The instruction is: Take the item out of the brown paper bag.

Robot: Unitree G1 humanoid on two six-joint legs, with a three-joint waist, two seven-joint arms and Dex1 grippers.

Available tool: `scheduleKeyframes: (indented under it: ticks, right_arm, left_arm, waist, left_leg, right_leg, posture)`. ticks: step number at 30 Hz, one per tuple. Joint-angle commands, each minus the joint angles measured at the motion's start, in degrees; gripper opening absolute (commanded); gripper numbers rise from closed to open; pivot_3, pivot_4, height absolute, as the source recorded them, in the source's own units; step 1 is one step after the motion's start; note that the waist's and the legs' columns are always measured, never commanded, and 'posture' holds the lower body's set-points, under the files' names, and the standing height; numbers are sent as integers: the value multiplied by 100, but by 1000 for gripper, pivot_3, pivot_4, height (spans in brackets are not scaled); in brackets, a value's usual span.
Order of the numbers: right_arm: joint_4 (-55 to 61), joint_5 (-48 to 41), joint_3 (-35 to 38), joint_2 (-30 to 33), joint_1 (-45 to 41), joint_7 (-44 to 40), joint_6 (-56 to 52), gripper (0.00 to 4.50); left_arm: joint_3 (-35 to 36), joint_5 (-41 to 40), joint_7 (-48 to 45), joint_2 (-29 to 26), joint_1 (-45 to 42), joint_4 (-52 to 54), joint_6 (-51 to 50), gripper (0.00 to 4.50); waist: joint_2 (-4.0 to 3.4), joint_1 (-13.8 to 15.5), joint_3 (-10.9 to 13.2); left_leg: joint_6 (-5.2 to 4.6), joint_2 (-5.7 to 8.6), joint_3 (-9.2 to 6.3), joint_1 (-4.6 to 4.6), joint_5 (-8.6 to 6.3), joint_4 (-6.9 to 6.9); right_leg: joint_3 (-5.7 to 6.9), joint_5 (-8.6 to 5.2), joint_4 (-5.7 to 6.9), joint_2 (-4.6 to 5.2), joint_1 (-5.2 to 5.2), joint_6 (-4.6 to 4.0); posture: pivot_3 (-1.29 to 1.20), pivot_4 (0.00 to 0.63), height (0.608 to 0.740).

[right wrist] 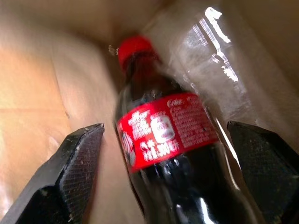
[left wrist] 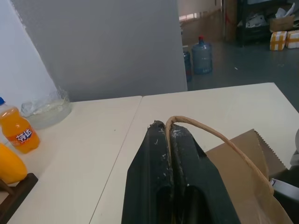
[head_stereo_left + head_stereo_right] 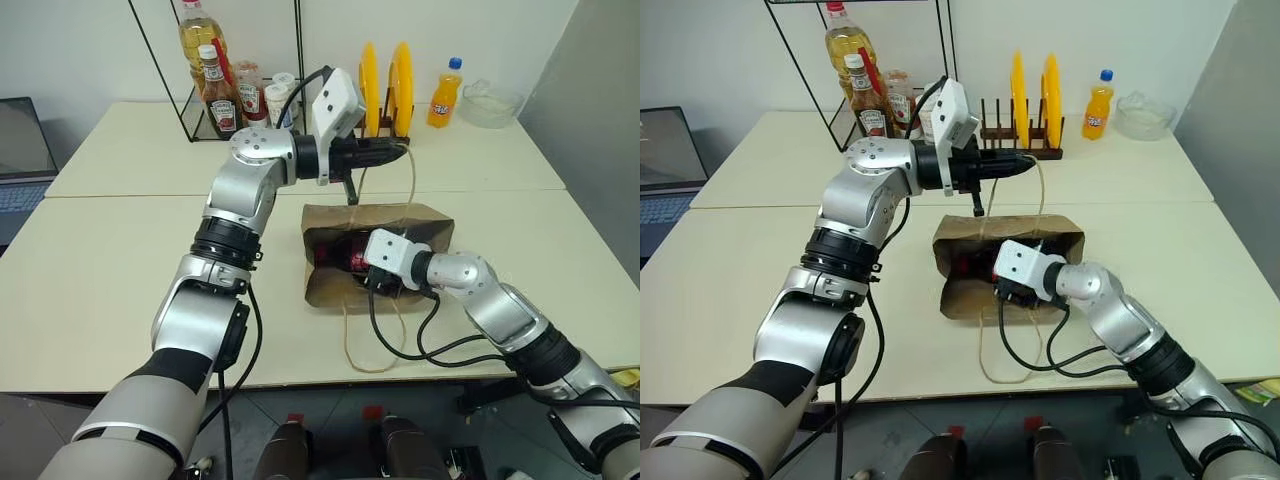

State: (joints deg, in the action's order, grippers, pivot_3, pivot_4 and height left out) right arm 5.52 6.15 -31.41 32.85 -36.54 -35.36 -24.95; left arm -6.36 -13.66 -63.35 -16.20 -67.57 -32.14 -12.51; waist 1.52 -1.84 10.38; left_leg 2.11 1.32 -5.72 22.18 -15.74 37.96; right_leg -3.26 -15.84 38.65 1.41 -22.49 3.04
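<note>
We found the left claw (image 3: 400,150) pinched shut on a bag handle (image 2: 212,135), lifting the paper bag (image 3: 425,222) open. The cola bottle (image 1: 163,140) lay inside, between the spread right claw (image 1: 173,154). Risks: the thin handle tearing, or the slick bottle squirting toward nine o'clock, deeper in.

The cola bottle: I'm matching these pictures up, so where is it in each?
Left eye: cola bottle in the brown paper bag's mouth.
Right eye: same.
Left wrist: not in it.
Right wrist: centre, between open fingers.
Shared landmark: the bag.
</note>
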Motion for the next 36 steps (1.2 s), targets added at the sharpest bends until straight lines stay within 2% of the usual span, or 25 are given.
scheduleKeyframes:
  ticks: [1,12,16,17,21,30,34,36]
  right_arm:
    - [-273,620,-244,158,-163,-278,330,4445]
    - [-1390,1481,-297,-56,-350,-410,932,4445]
    - [-1426,1503,-88,-99,-339,-397,1119,3261]
    - [-1384,1509,-46,-82,-322,-411,1164,3159]
    - [-925,1370,171,64,-110,-671,1186,3158]
    - [1023,492,1234,149,367,-1241,412,3158]
    - [1509,-10,1852,151,645,-1207,286,3158]
    - [1808,-568,2280,53,838,-1272,131,3158]
  left_arm:
    - [98,-75,-2,8,-72,254,32,0]
    - [94,-60,47,31,-64,258,53,0]
    - [89,-40,53,38,-84,214,80,0]
    - [88,-36,56,38,-87,206,86,0]
    - [85,84,231,40,-111,58,198,0]
    - [85,434,597,-37,-244,-467,512,0]
    - [88,488,583,-52,-277,-582,609,0]
    - [79,529,589,-49,-294,-642,651,0]
  waist:
    - [0,-2,0]
    - [0,-2,-1]
    - [0,-1,-1]
    - [0,-1,0]
    - [0,8,0]
    - [-12,6,8]
    - [-12,12,8]
    - [-12,11,8]
  left_leg:
    - [0,0,1,0,0,0]
    - [2,0,0,-15,1,3]
    - [3,0,0,-22,2,3]
    - [3,0,-1,-22,2,3]
    - [3,-1,-4,-20,2,3]
    - [4,0,-15,13,2,0]
    - [28,2,-16,73,18,12]
    - [29,1,-16,77,19,11]
  right_leg:
    - [-1,0,0,0,0,0]
    - [0,0,4,2,15,0]
    - [1,0,12,2,19,0]
    - [2,0,14,2,19,0]
    - [2,0,13,3,18,0]
    - [10,0,1,9,-6,0]
    - [11,1,26,10,-71,-1]
    - [12,1,29,10,-77,-2]
  posture:
    - [0,150,740]
    - [0,150,740]
    - [0,150,740]
    - [0,150,740]
    - [0,150,740]
    - [0,150,740]
    - [0,150,740]
    - [0,150,740]
